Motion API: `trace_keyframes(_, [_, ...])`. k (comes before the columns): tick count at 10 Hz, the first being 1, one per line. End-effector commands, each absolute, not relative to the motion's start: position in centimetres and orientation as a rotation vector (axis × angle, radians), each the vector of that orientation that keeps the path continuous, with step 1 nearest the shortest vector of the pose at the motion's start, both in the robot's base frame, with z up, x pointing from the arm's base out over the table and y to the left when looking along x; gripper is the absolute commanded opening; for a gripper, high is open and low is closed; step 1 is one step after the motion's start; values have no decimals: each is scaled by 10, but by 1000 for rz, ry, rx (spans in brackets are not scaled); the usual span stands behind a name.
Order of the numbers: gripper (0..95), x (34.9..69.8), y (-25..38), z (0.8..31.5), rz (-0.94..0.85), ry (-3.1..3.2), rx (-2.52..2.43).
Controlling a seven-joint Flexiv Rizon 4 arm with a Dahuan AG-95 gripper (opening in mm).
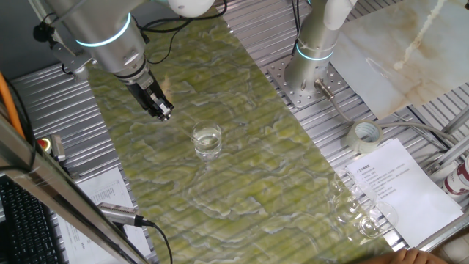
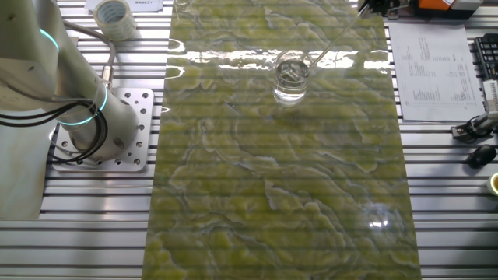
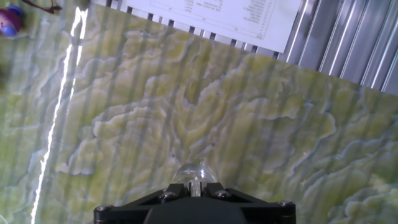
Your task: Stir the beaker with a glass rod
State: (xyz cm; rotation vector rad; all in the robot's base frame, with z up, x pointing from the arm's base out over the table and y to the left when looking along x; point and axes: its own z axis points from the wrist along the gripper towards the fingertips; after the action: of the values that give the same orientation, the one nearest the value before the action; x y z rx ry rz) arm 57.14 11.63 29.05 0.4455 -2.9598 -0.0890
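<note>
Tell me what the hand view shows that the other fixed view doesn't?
Only the hand view shows the jaws up close, pinching the glass rod at the gripper. The other fixed view shows the beaker, the rod slanting into it, the tape roll and the arm's base. Both show the green mat and printed paper.

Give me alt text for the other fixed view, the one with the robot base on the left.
A clear beaker stands near the far end of a green marbled mat, with a thin glass rod slanting from its mouth up to the right. The arm's base sits left, a tape roll behind it, and papers lie right.
</note>
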Motion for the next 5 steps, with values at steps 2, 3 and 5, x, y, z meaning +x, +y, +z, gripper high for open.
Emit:
trace_keyframes(2, [0, 566, 120, 297, -80, -2963, 456])
trace_keyframes(3, [0, 562, 121, 299, -78, -2973, 466])
trace_keyframes(5, [0, 557, 124, 303, -72, -2978, 470])
